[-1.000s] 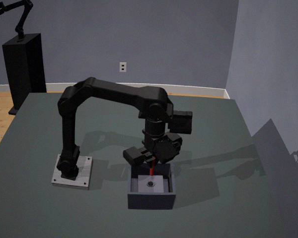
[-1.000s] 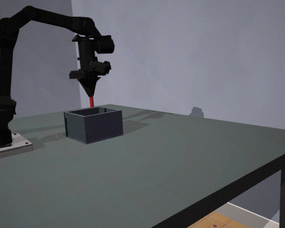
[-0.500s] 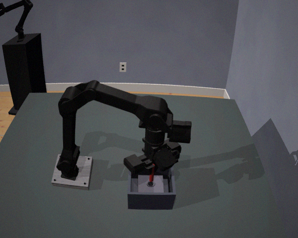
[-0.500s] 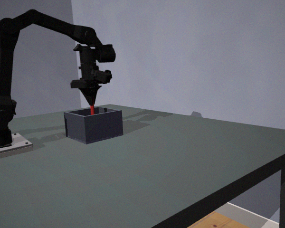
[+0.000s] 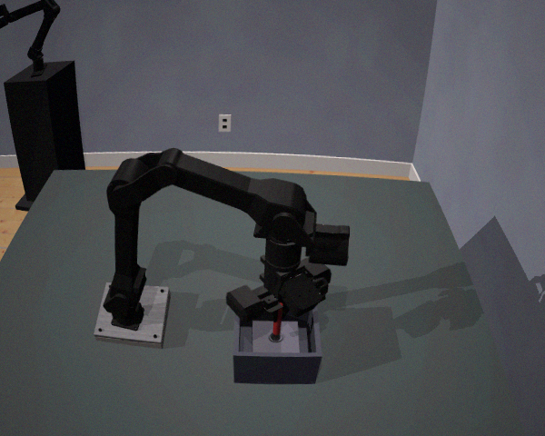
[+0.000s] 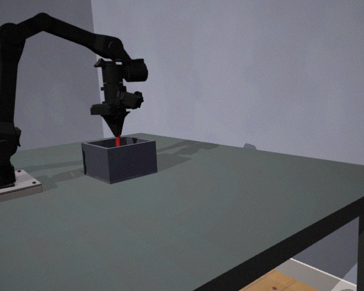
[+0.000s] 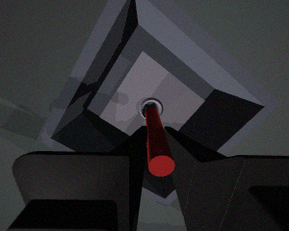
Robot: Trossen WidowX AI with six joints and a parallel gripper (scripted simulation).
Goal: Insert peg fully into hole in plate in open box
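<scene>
My gripper (image 5: 280, 305) is shut on the red peg (image 5: 277, 322) and holds it upright over the open dark box (image 5: 276, 353). The peg reaches down into the box, and its lower end sits at the hole (image 5: 275, 337) in the light plate (image 5: 280, 336) on the box floor. In the wrist view the peg (image 7: 156, 141) runs from between the fingers to the ringed hole (image 7: 150, 105). How deep the tip sits in the hole I cannot tell. In the exterior view the peg (image 6: 117, 140) dips below the rim of the box (image 6: 119, 159), with the gripper (image 6: 117, 131) just above the rim.
The arm's base plate (image 5: 133, 322) is bolted to the table left of the box. The box walls stand clear of the peg on all sides. A black pedestal with another arm (image 5: 40, 117) stands off the table at the far left.
</scene>
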